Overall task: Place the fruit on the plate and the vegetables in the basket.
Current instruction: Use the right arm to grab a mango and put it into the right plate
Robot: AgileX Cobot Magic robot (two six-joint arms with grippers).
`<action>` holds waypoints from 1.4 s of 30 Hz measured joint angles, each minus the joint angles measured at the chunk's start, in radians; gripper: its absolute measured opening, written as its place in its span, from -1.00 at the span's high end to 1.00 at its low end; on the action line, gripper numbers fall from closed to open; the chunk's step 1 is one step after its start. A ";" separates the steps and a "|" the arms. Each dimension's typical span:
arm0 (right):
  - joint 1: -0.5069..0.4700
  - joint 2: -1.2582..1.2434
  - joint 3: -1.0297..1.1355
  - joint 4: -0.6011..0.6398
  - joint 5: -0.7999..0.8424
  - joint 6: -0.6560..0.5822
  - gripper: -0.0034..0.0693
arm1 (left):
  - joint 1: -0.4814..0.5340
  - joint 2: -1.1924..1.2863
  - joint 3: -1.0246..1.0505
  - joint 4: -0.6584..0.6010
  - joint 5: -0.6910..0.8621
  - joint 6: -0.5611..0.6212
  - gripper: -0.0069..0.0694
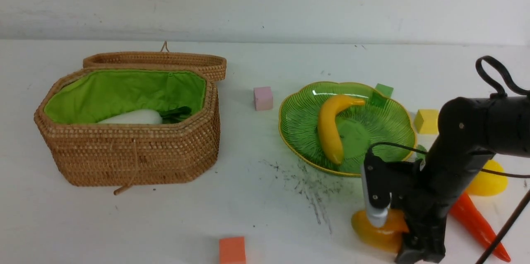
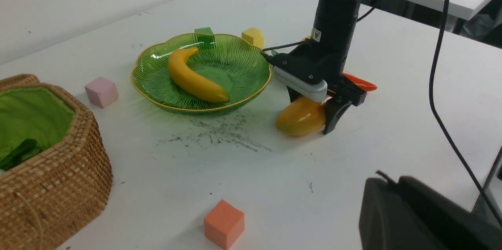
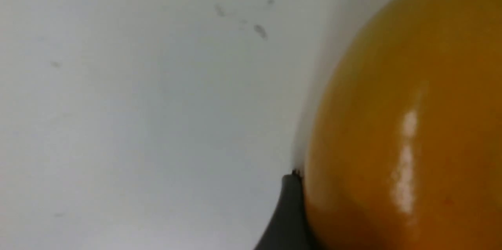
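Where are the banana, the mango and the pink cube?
banana [image 1: 328,127], front view, middle of its curved body.
mango [image 2: 300,118], left wrist view, its glossy side.
pink cube [image 1: 263,99], front view, front face.

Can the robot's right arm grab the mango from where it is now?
Probably yes. The right gripper is down over the mango, its jaws open with one on each side, and nothing sits in between.
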 joint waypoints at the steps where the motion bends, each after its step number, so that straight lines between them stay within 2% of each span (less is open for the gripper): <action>1: 0.000 -0.012 0.004 0.022 0.027 0.041 -0.72 | 0.000 0.000 0.000 0.000 0.000 0.000 0.74; 2: 0.000 -0.018 0.005 0.027 0.035 0.047 -0.72 | 0.000 0.000 0.000 0.000 0.000 0.000 0.74; 5: 0.001 -0.094 0.005 0.079 0.048 0.173 -0.72 | 0.000 0.000 0.000 0.001 -0.002 0.000 0.74; 12: 0.001 -0.251 -0.022 0.079 0.109 0.387 -0.72 | 0.000 0.000 0.000 0.002 -0.007 0.000 0.72; 15: 0.001 -0.315 -0.073 0.087 0.110 0.516 -0.72 | 0.000 0.000 0.000 0.002 -0.031 0.000 0.72; 20: 0.001 -0.329 -0.169 0.117 0.037 0.707 -0.72 | 0.000 0.000 0.000 0.013 -0.111 -0.032 0.72; 24: 0.001 -0.275 -0.261 0.159 -0.102 0.854 -0.72 | 0.000 0.000 0.000 0.104 -0.219 -0.164 0.72; 25: 0.001 -0.275 -0.261 0.159 -0.102 0.854 -0.72 | 0.000 0.000 0.000 0.104 -0.224 -0.171 0.72; 28: 0.001 -0.184 -0.329 0.165 -0.192 0.924 -0.72 | 0.000 0.000 0.000 0.209 -0.280 -0.281 0.72; 32: -0.001 -0.034 -0.433 0.165 -0.219 0.969 -0.72 | 0.000 0.000 0.000 0.311 -0.287 -0.388 0.72; 42: -0.080 0.189 -0.531 0.164 -0.223 1.062 -0.72 | 0.000 0.000 0.000 0.345 -0.216 -0.416 0.72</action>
